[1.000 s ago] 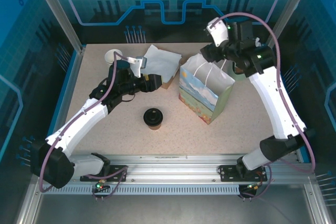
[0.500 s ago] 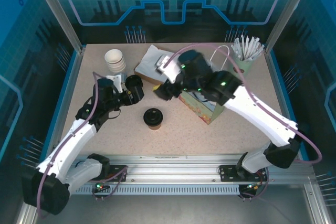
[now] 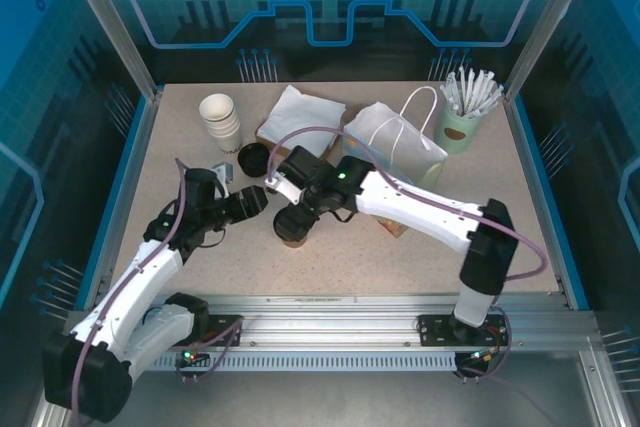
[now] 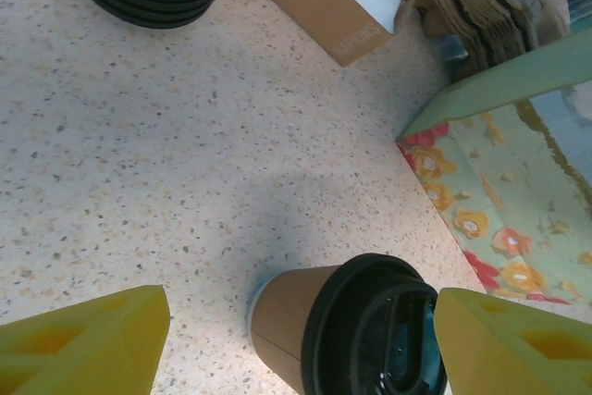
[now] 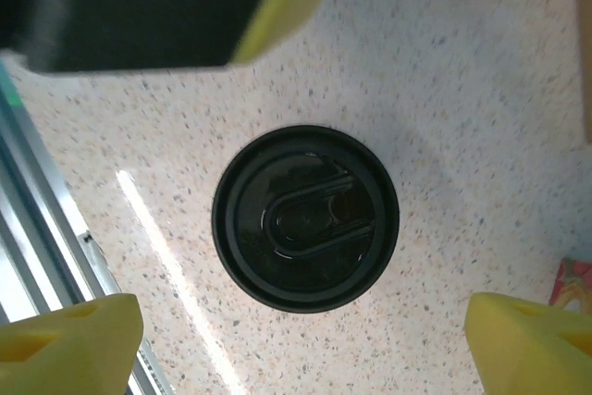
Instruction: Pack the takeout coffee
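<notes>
Hovering over takeout coffee (image 5: 305, 217) with right jaws spread wide, empty; upright on tabletop (image 3: 450, 237) near gift bag (image 3: 395, 142). Flanking same cup with left jaws, wide too. Risking arm clash or tipped, spilled cup; clearance between arms hard to judge.

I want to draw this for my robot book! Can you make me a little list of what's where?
coffee: brown takeout coffee cup, black lid on, upright on the table
bag: flowery gift bag, standing beside it, coffee not inside
right jaws: open, straight above the lid
left jaws: open, aimed at the cup
also there: white paper cups
</notes>
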